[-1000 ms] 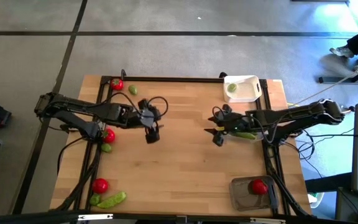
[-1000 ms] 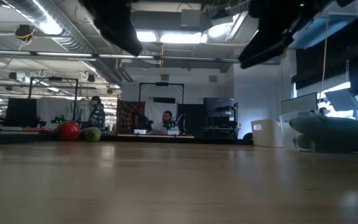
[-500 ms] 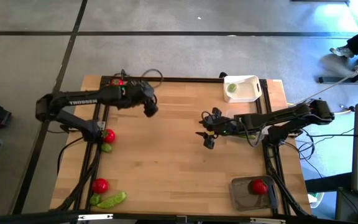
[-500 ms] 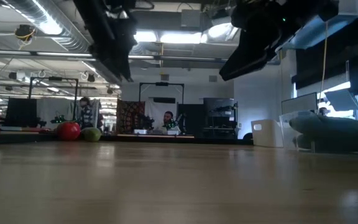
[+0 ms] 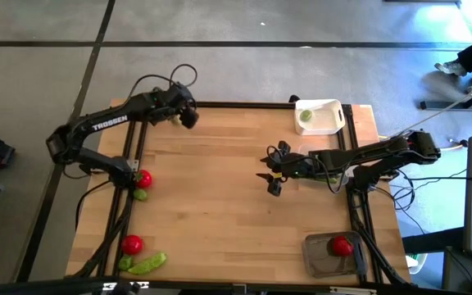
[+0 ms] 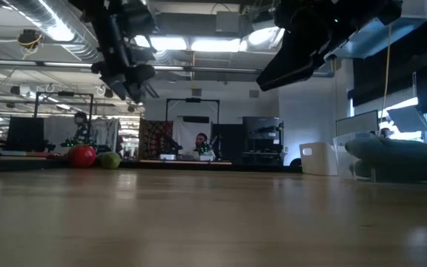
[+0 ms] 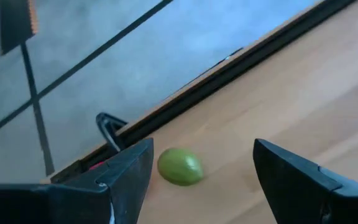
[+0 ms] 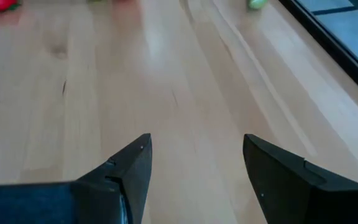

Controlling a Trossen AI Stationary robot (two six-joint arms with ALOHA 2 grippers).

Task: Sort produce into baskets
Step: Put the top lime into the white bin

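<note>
Now left gripper (image 5: 188, 118), fingers wide apart and empty, hovers at the table's far edge with lime (image 7: 179, 167) just ahead between them.

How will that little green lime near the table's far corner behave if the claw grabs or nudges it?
The lime looks rounded and smooth, so a nudge would probably roll it, perhaps toward the black edge rail beside it. It seems small and toy-like, so likely light. The left gripper, open around it, could squeeze it out sideways if off-centre.
</note>
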